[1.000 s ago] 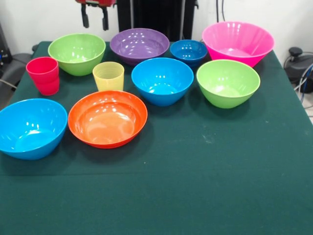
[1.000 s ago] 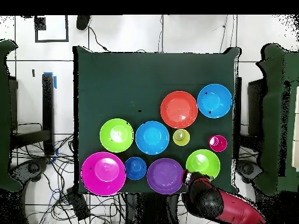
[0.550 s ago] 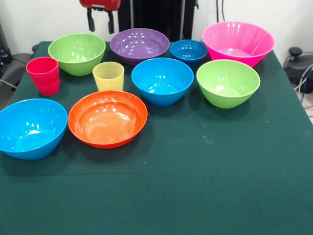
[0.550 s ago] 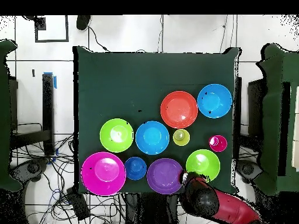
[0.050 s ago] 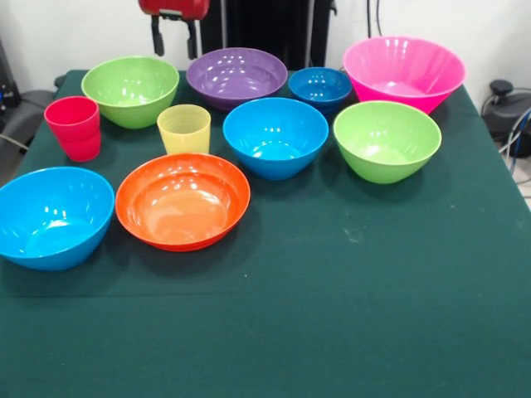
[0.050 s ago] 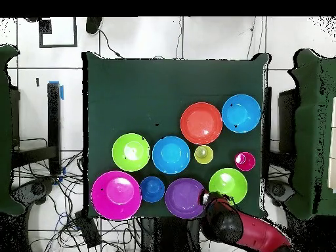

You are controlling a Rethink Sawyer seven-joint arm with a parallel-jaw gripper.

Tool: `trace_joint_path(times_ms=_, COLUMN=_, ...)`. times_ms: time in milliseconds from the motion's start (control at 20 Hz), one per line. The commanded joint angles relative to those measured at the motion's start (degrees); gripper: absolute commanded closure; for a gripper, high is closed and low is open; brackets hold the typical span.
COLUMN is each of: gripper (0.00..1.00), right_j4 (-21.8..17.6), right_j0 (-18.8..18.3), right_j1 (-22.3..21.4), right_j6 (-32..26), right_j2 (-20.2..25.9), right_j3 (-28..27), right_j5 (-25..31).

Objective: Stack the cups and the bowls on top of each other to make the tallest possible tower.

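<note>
My gripper (image 5: 174,40) hangs open and holds nothing, above the table's far edge between the left lime green bowl (image 5: 130,89) and the purple bowl (image 5: 236,76). In the overhead view the gripper (image 6: 207,199) sits between the purple bowl (image 6: 186,197) and a lime green bowl (image 6: 228,184). The small dark blue bowl (image 5: 320,87), the pink bowl (image 5: 403,72), two light blue bowls (image 5: 275,137) (image 5: 51,215), the orange bowl (image 5: 182,201) and the second lime green bowl (image 5: 387,139) each stand alone. The red cup (image 5: 73,127) and yellow cup (image 5: 184,128) stand upright. No tower shows.
Everything rests on a dark green cloth table (image 5: 332,315). Cables (image 6: 72,216) lie on the floor around it in the overhead view. A black device (image 5: 508,104) stands just off the table's right side in the front view.
In the front view the gripper has slid a little to the right, from over the lime green bowl toward the purple one. The bowls and cups have not moved.
</note>
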Motion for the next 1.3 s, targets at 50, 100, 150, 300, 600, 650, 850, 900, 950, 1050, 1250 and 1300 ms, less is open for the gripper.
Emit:
trace_joint_path(times_ms=50, gripper=0.00, right_j4=-0.1, right_j0=2.7, right_j1=0.8, right_j6=9.3, right_j2=2.0, right_j3=1.7, right_j5=-2.1)
trace_joint_path(times_ms=100, gripper=0.00, right_j4=-0.1, right_j0=2.8, right_j1=0.7, right_j6=9.4, right_j2=2.0, right_j3=1.9, right_j5=-2.3)
trace_joint_path(times_ms=150, gripper=0.00, right_j4=-0.2, right_j0=2.8, right_j1=0.5, right_j6=9.5, right_j2=2.0, right_j3=2.2, right_j5=-2.5)
trace_joint_path(times_ms=300, gripper=0.00, right_j4=0.1, right_j0=3.1, right_j1=0.4, right_j6=9.7, right_j2=1.9, right_j3=2.3, right_j5=-2.5)
trace_joint_path(times_ms=600, gripper=0.00, right_j4=0.5, right_j0=3.9, right_j1=0.5, right_j6=10.3, right_j2=1.7, right_j3=2.5, right_j5=-2.8)
trace_joint_path(times_ms=650, gripper=0.00, right_j4=0.5, right_j0=4.2, right_j1=0.5, right_j6=10.5, right_j2=1.5, right_j3=2.5, right_j5=-2.9)
trace_joint_path(times_ms=850, gripper=0.00, right_j4=0.1, right_j0=5.2, right_j1=1.1, right_j6=11.0, right_j2=0.7, right_j3=2.4, right_j5=-3.5)
trace_joint_path(times_ms=900, gripper=0.00, right_j4=0.1, right_j0=5.5, right_j1=1.3, right_j6=11.2, right_j2=0.6, right_j3=2.4, right_j5=-3.6)
trace_joint_path(times_ms=950, gripper=0.00, right_j4=0.1, right_j0=5.7, right_j1=1.5, right_j6=11.4, right_j2=0.5, right_j3=2.4, right_j5=-3.7)
trace_joint_path(times_ms=1050, gripper=0.00, right_j4=0.2, right_j0=6.3, right_j1=1.9, right_j6=11.9, right_j2=0.2, right_j3=2.5, right_j5=-4.3)
trace_joint_path(times_ms=1250, gripper=0.00, right_j4=0.4, right_j0=7.3, right_j1=2.1, right_j6=12.9, right_j2=-0.3, right_j3=2.7, right_j5=-4.7)
trace_joint_path(times_ms=1300, gripper=0.00, right_j4=0.4, right_j0=7.7, right_j1=2.0, right_j6=13.2, right_j2=-0.5, right_j3=2.8, right_j5=-4.7)
